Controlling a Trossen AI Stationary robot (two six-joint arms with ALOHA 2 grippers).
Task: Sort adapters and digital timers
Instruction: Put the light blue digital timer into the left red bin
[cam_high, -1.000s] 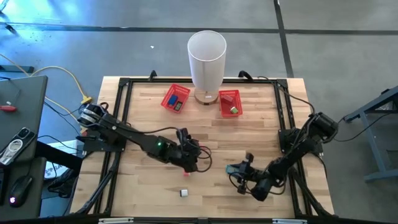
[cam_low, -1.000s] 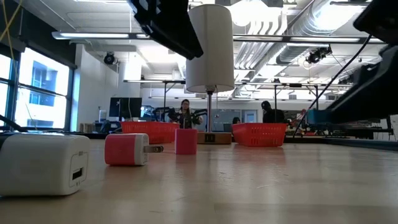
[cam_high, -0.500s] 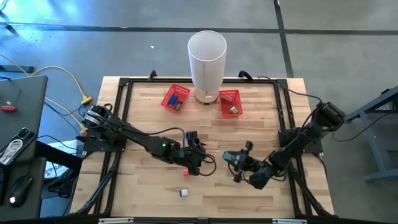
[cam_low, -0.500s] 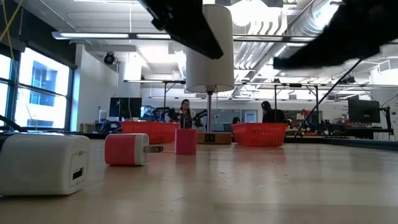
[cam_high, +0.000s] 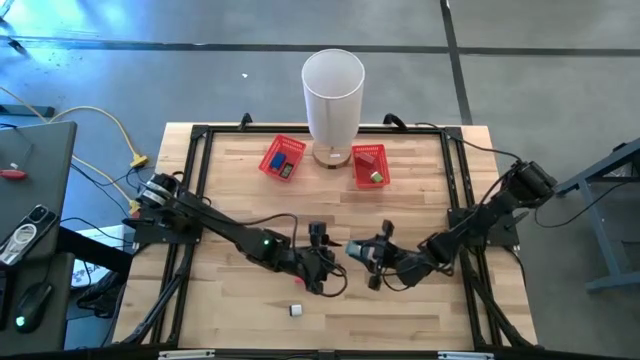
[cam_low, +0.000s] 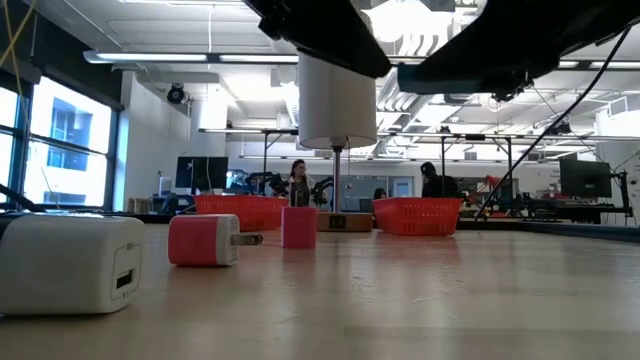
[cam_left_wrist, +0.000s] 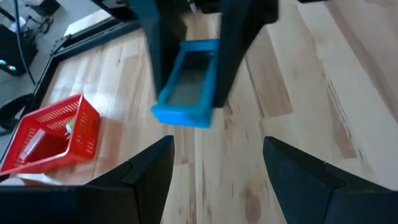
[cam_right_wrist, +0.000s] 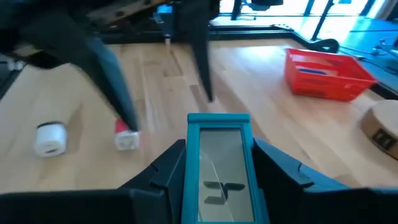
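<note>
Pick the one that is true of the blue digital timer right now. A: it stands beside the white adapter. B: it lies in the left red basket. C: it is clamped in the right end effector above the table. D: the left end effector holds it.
C: the right end effector grips the blue digital timer at mid-table, with the open left end effector facing it.

**Even overhead light, motion blur at the wrists**

The table is lit evenly from above, and only soft, short shadows are cast. In the low view, glare is thrown by ceiling lights and a bright window; the arms are reduced to dark silhouettes. Both wrist views are smeared, and the blue timer is blurred.
</note>
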